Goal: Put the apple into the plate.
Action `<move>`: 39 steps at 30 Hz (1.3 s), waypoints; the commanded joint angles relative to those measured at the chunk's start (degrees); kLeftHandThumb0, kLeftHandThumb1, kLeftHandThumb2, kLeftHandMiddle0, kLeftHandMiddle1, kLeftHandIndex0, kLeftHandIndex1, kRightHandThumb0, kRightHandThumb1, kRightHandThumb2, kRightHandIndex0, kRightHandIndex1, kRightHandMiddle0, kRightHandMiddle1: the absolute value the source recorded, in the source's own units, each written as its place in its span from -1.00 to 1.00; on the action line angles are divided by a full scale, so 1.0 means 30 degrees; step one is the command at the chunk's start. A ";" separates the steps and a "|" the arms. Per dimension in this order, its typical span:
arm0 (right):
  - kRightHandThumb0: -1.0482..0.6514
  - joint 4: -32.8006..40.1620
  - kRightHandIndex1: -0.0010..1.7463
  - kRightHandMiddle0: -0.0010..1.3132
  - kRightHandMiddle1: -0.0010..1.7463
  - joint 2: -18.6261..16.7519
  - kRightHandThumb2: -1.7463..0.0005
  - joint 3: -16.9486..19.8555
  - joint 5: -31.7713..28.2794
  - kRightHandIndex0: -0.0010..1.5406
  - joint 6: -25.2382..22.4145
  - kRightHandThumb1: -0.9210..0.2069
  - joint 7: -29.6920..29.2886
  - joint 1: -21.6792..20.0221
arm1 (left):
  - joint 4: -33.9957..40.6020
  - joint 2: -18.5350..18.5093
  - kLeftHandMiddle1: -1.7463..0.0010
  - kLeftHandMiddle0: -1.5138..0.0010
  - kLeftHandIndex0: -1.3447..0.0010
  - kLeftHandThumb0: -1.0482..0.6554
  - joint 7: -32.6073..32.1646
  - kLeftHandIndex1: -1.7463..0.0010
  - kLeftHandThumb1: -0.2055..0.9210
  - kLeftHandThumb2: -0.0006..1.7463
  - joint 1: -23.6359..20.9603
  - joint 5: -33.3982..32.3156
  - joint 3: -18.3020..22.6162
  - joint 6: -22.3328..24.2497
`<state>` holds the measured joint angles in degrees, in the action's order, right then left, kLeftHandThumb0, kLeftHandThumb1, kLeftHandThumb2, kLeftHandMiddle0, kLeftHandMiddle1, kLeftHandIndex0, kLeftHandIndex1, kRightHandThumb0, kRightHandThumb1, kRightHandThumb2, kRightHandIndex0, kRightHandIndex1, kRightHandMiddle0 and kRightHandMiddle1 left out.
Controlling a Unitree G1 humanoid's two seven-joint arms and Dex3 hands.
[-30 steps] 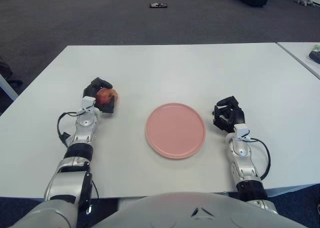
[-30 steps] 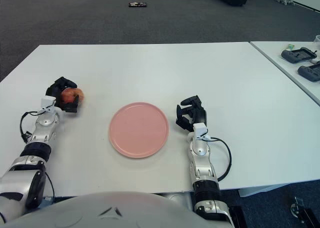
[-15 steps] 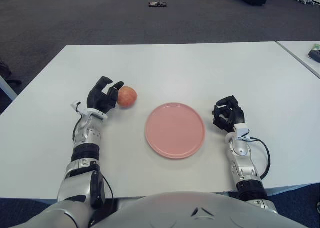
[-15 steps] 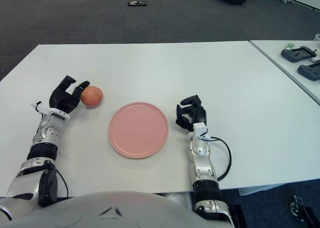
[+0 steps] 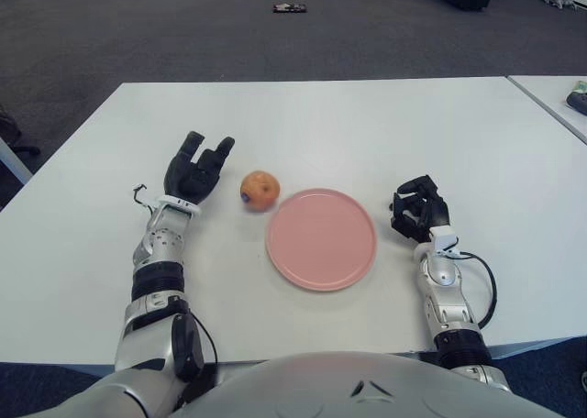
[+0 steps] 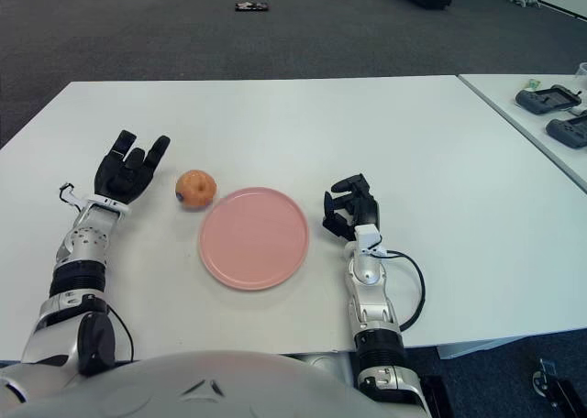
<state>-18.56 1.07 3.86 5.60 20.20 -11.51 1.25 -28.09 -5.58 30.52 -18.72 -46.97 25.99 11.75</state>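
The apple (image 5: 260,189), red and yellow, lies on the white table just off the upper left rim of the pink plate (image 5: 322,238), outside it. My left hand (image 5: 195,166) is left of the apple, fingers spread and empty, a short gap from it. My right hand (image 5: 418,207) rests on the table right of the plate with its fingers curled, holding nothing.
The white table (image 5: 367,125) has a second table (image 6: 550,106) to its right, carrying dark devices (image 6: 548,99). A small dark object (image 5: 290,9) lies on the carpet far behind.
My left hand let go of the apple and opened. The apple rolled right across the table, from the hand to the plate's left rim. My right hand has not moved.
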 commanded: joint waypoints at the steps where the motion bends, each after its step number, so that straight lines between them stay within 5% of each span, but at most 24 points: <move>1: -0.24 -0.0337 0.64 -0.39 1.00 0.0106 -0.14 0.0128 -0.0031 -0.26 -0.0477 -0.40 0.0065 0.0120 | 0.0977 0.0529 -0.81 -0.01 0.35 0.23 0.0754 -1.00 -0.24 0.58 -0.0104 0.0082 -0.0528 0.0032; 11: -0.24 -0.0182 0.64 -0.39 1.00 0.0069 -0.14 0.0089 0.0001 -0.27 -0.0682 -0.40 0.0064 0.0192 | 0.2778 0.1195 -0.91 0.03 0.36 0.23 0.2291 -1.00 -0.26 0.63 0.0591 0.0925 -0.1682 -0.0937; 15: -0.24 -0.0078 0.64 -0.39 1.00 0.0062 -0.13 0.0088 0.0003 -0.27 -0.0911 -0.40 0.0051 0.0211 | 0.3823 0.1558 -0.67 -0.10 0.20 0.23 0.2172 -1.00 -0.36 0.62 0.1032 0.2050 -0.2491 -0.1891; 17: -0.24 -0.0081 0.64 -0.39 1.00 0.0067 -0.13 0.0101 -0.0004 -0.27 -0.0916 -0.40 0.0042 0.0203 | 0.5752 0.1954 -0.63 -0.16 0.13 0.23 0.0700 -1.00 -0.46 0.67 0.1596 0.5088 -0.3944 -0.4125; 23: -0.24 -0.0195 0.66 -0.38 1.00 0.0040 -0.14 0.0126 0.0040 -0.24 -0.0850 -0.40 -0.0048 0.0131 | 0.4765 0.0910 -0.78 -0.31 -0.02 0.23 -0.1492 -1.00 -0.80 0.96 0.1069 1.1369 -0.5567 -0.9306; 36: -0.23 -0.0118 0.64 -0.40 1.00 -0.0013 -0.11 0.0003 0.0145 -0.27 -0.1196 -0.43 -0.0132 0.0169 | 0.2952 -0.1671 -0.98 -0.23 -0.02 0.22 -0.5885 -0.94 -0.78 1.00 0.0484 1.9243 -0.7385 -1.3829; 39: -0.23 -0.0082 0.64 -0.40 1.00 -0.0029 -0.11 -0.0021 0.0130 -0.27 -0.1253 -0.43 -0.0140 0.0168 | 0.2910 -0.2440 -0.99 -0.01 0.03 0.22 -0.6225 -0.97 -0.58 0.87 0.0268 2.0221 -0.7858 -1.4006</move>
<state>-17.91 1.03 3.59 5.65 18.40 -11.69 1.12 -18.81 -10.53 13.27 -16.08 10.66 3.85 -29.01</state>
